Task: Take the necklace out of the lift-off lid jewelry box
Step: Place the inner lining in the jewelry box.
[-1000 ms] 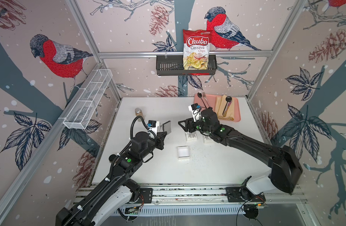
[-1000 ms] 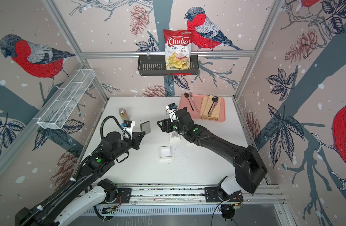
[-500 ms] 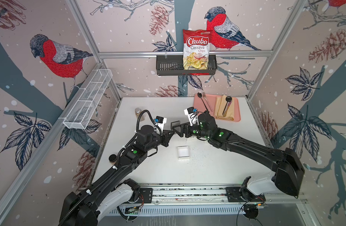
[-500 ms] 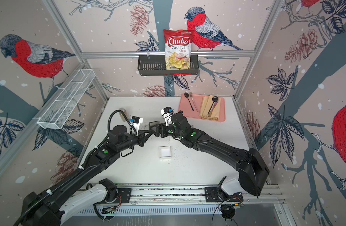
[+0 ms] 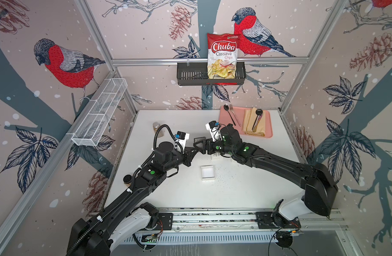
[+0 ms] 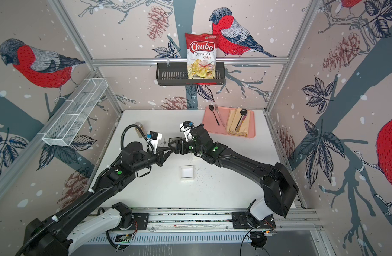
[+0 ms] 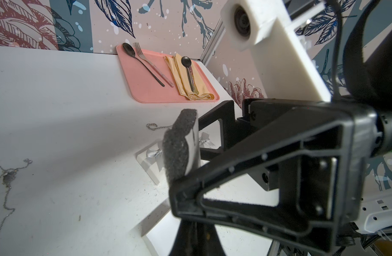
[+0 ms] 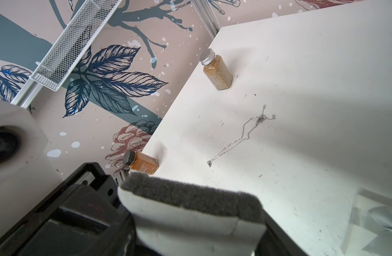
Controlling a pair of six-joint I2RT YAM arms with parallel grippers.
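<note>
One necklace (image 8: 241, 135), a thin silver chain with a small pendant, lies loose on the table (image 8: 323, 66) near two spice jars (image 8: 217, 71), outside the single open box (image 5: 207, 172). The left gripper (image 5: 194, 149) pinches one grey foam pad (image 7: 179, 144). The right gripper (image 5: 199, 145) straddles it with wide jaws, grip unclear, and the pad half hides the lid (image 7: 149, 156).

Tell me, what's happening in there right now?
Left jaws shut on foam insert; right jaws open around it. Necklace lies loose on table, outside box. Spice jar nearby, not touching.
</note>
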